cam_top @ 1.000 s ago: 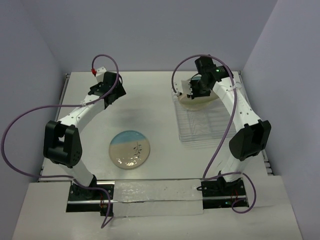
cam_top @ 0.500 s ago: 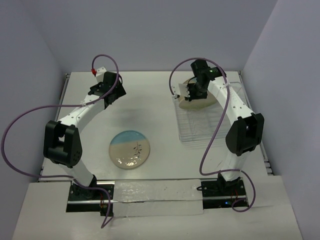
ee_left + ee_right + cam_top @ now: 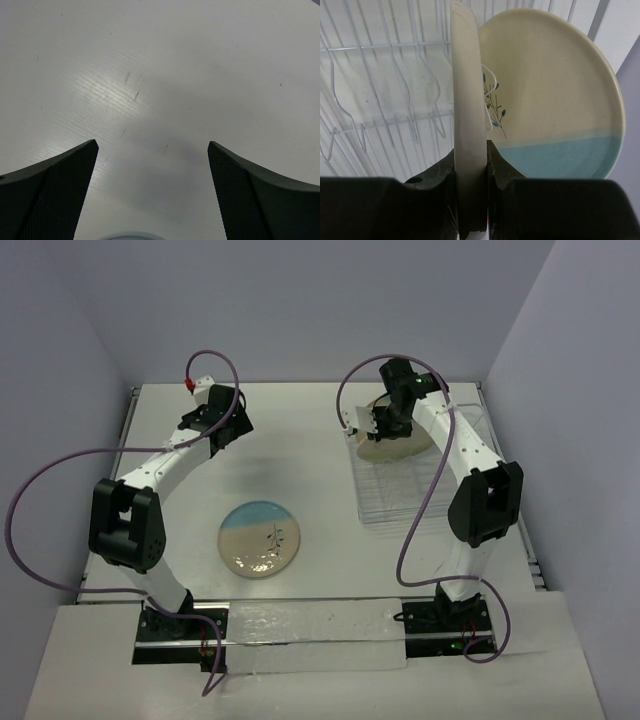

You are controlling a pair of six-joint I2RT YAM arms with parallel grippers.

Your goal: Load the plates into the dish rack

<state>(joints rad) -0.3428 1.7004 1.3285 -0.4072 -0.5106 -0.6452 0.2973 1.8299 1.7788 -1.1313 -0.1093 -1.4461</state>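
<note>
- Plate of plain cream (image 3: 467,100), edge-on to the right wrist camera, with its rim pinched between the two fingers (image 3: 442,172) of the right gripper (image 3: 470,160).
- The right gripper's jaws are clamped tight on that rim, one pad on each face of the plate.
- In the top view, the right gripper (image 3: 385,420) is over the far end of the rack (image 3: 410,490).
- The rack sits on the right side of the table (image 3: 300,440).
- A half-blue plate (image 3: 550,115) stands on edge in the rack just beside the cream plate, its sprig side facing it.
- A wire divider (image 3: 490,82) crosses the half-blue plate's face. I cannot tell whether the two plates touch.
- Whether the cream plate's far rim is seated between the rack's wires (image 3: 395,75) is hidden from both views.
- A third plate (image 3: 259,538) lies flat on the table between the arms, well apart from the rack. Its blue half is toward the far side and its sprig faces up.
- The left gripper (image 3: 151,145) hangs over bare table at the far left with its fingers spread wide and nothing between them.
- In the top view, the left gripper (image 3: 215,420) is well apart from every plate.
</note>
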